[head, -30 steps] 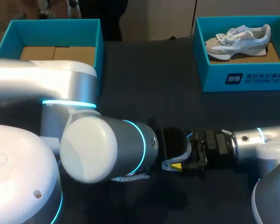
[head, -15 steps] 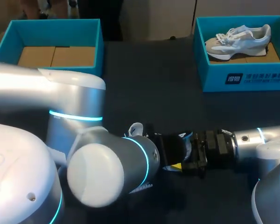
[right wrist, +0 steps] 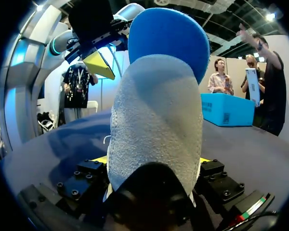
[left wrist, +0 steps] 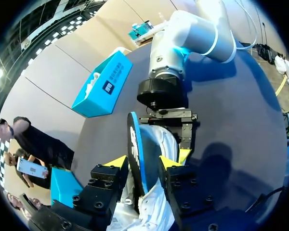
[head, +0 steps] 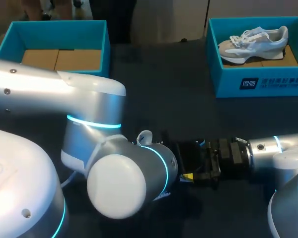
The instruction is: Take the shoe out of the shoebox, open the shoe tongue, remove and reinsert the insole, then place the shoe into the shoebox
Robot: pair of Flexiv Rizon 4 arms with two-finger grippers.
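A white and grey shoe (right wrist: 154, 125) sits heel-first between the fingers of my right gripper (right wrist: 151, 161), which is shut on it low over the table's front middle. A blue insole (left wrist: 135, 139) stands on edge out of the shoe (left wrist: 166, 139). My left gripper (left wrist: 144, 161) is part open around that insole, one yellow fingertip (left wrist: 116, 162) on each side. From the right wrist view the insole (right wrist: 168, 33) rises above the heel with a left fingertip (right wrist: 98, 65) beside it. In the head view my left arm hides most of the shoe; my right gripper (head: 201, 168) shows beside it.
A teal shoebox (head: 258, 82) at the back right holds a second white shoe (head: 253, 42). Another teal box (head: 104, 49) at the back left has brown cardboard inside. My left arm's bulky elbow (head: 124, 183) covers the front left of the dark table.
My left arm's elbow has swung right and toward the front. A white bit of the shoe came into view beside it. The right arm stayed put.
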